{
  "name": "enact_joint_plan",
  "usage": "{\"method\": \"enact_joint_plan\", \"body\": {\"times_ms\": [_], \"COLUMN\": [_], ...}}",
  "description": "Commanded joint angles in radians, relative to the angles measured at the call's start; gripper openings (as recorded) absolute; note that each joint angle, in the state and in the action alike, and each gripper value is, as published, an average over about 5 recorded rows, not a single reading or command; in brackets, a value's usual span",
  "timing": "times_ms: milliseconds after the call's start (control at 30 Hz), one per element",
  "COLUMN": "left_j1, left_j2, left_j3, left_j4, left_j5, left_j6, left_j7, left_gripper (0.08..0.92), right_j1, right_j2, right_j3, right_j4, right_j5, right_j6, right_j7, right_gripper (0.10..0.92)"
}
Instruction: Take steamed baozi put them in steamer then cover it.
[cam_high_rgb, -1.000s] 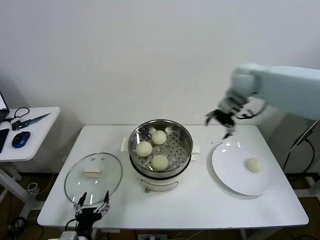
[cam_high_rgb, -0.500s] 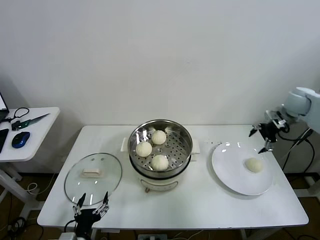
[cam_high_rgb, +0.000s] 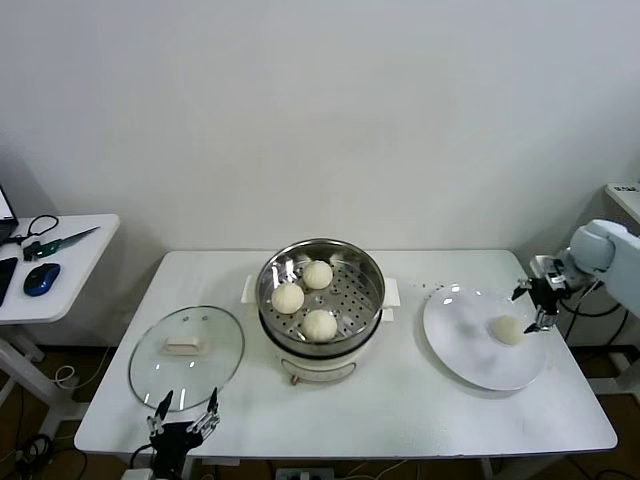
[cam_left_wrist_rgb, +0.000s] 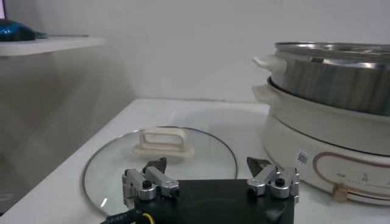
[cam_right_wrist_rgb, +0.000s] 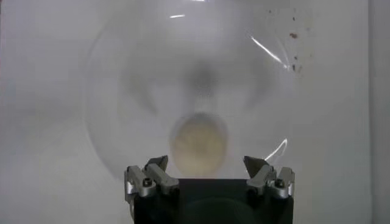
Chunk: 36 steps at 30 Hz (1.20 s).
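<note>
Done: three steamed baozi in the steamer, middle of the frame.
Left: last bun on the white plate, right side; cover lying flat, lower left (not on yet).
Right gripper: fingers spread wide, empty, far right, just above and beside the last bun.
Left gripper: spread wide, empty, bottom left, near the cover's edge.

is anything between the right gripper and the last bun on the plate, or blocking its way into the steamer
Nothing visible does. The right gripper, jaws open, sits just beside the cream-white round bun on the flat white plate. The shiny steel steamer basket is uncovered; its clear glass lid lies on the table to its left.
</note>
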<state>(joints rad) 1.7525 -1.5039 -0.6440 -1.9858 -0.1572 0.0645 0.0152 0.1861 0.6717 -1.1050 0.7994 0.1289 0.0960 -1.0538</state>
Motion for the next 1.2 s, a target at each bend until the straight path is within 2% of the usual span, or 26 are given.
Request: {"method": "enact_joint_plan", "body": {"times_ms": [33,233,500,633,733,900,1033,1200], "left_j1": [0.0,-0.001,-0.006,-0.008,-0.008,-0.009,-0.015,-0.017], "left_j2": [0.002,0.0,-0.001,0.0,0.001,0.006,0.006,0.004], "left_j3": [-0.001,0.001,-0.001,-0.002,-0.003,-0.003,-0.001,0.008], "left_j4": [0.001,0.005,0.01,0.01,0.008,0.006,0.003,-0.005], "left_j5": [0.001,0.003,0.004,0.003,0.002,0.001,0.001,0.0], "left_j6": [0.001,0.001,0.0,0.001,0.002,0.004,0.009,0.015], "left_j7": [0.0,-0.001,-0.002,-0.002,-0.002,-0.001,-0.001,0.0], "left_gripper": [0.823,0.823,0.823,0.823,0.823,0.823,0.823,0.823], "right_j1": [-0.132,-0.133,-0.129,-0.075,0.081,0.577,0.922,1.084], "right_j2": [0.054,0.072,0.076,0.054,0.009,-0.013,0.061,0.182], "right_j3": [0.12,0.124,0.128,0.087,-0.074,-0.523,-0.738,-0.769], "right_j4": [-0.083,-0.106,-0.111,-0.059,0.055,0.337,0.538,0.715], "right_j5": [-0.064,-0.09,-0.101,-0.063,0.035,0.298,0.521,0.742], "right_j6": [-0.004,-0.006,-0.011,-0.029,-0.07,-0.151,-0.239,-0.343], "right_j7": [0.032,0.042,0.048,0.048,0.045,0.038,0.046,0.086], "right_gripper": [0.823,0.813,0.678,0.637,0.629,0.628,0.628,0.628]}}
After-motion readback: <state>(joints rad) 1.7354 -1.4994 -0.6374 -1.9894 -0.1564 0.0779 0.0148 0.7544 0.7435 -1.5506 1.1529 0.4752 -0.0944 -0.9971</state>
